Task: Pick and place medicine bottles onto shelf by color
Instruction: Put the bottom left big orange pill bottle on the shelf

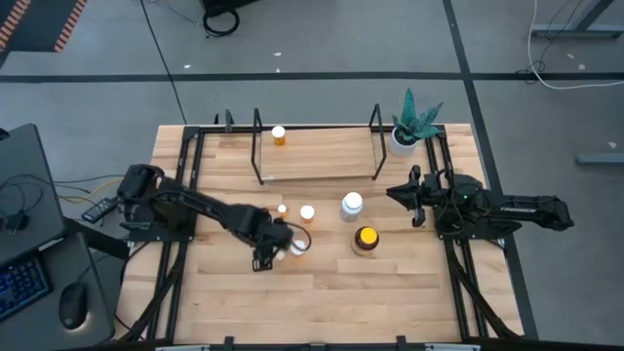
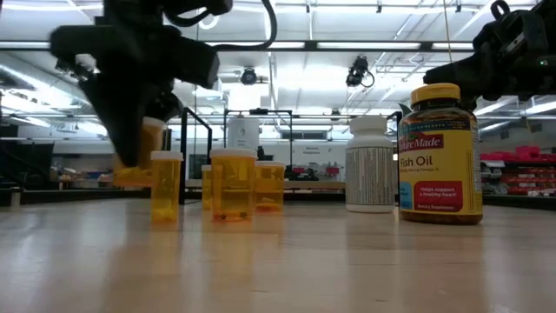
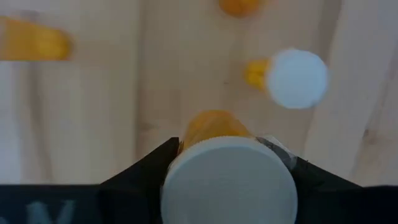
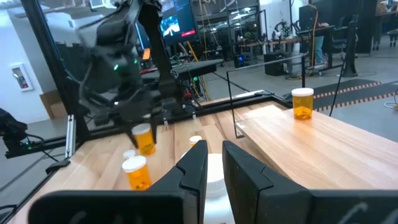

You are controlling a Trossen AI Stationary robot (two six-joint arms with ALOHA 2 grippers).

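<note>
the left hand (image 1: 283, 244) pinches an orange pill bottle (image 3: 214, 127) lifted above the tabletop (image 1: 390, 292) near the front-centre cluster, while the right hand (image 1: 405, 198) waits at right, fingers slightly spread.

1. overhead view: even, bright light; the tabletop (image 1: 390, 292) shows only faint, short shadows under the arms.
2. low view: long ceiling strip lights (image 2: 287, 45) glare white; the left gripper (image 2: 139, 113) reads as a dark, motion-blurred silhouette; the near tabletop is soft.
3. left wrist view: the white cap (image 3: 229, 180) in the fingers is fairly sharp, the background bottles smeared.
4. right wrist view: the left arm (image 4: 118, 68) is blurred.
</note>
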